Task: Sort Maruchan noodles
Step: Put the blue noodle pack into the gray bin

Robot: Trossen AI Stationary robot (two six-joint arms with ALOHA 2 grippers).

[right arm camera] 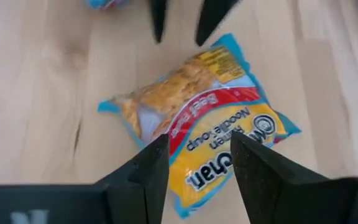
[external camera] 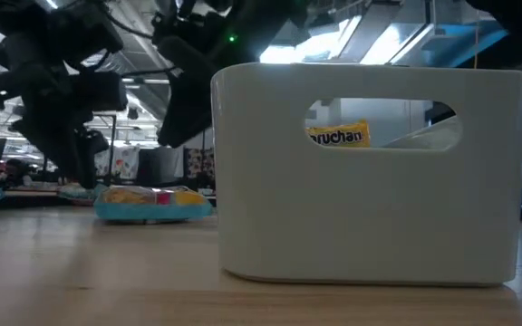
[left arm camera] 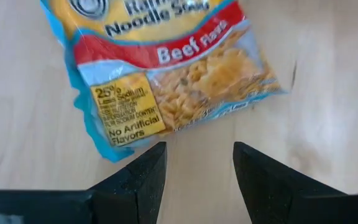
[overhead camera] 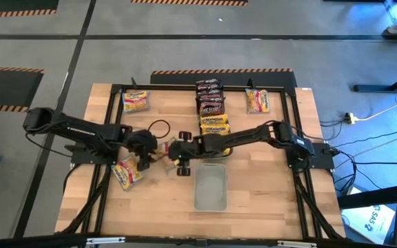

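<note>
Diagonally on the table's left front lies a beef noodle packet (overhead camera: 127, 172), long axis slanted. The high and left wrist views show its label. Left gripper (left arm camera: 196, 168) hovers just beside its near edge, fingers spread, nothing pinched. Right gripper (right arm camera: 194, 165), also spread, hangs over a second beef packet (right arm camera: 201, 124) with bare wood around.

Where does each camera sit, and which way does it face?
High: overhead, facing down on table; left arm, right arm show.
Low: table height, facing across; tray fills it, arms above.
Left wrist: faces a Beef packet past the open left gripper.
Right wrist: faces a Beef packet past the open right gripper.
Shared: tray, in high and low.
</note>
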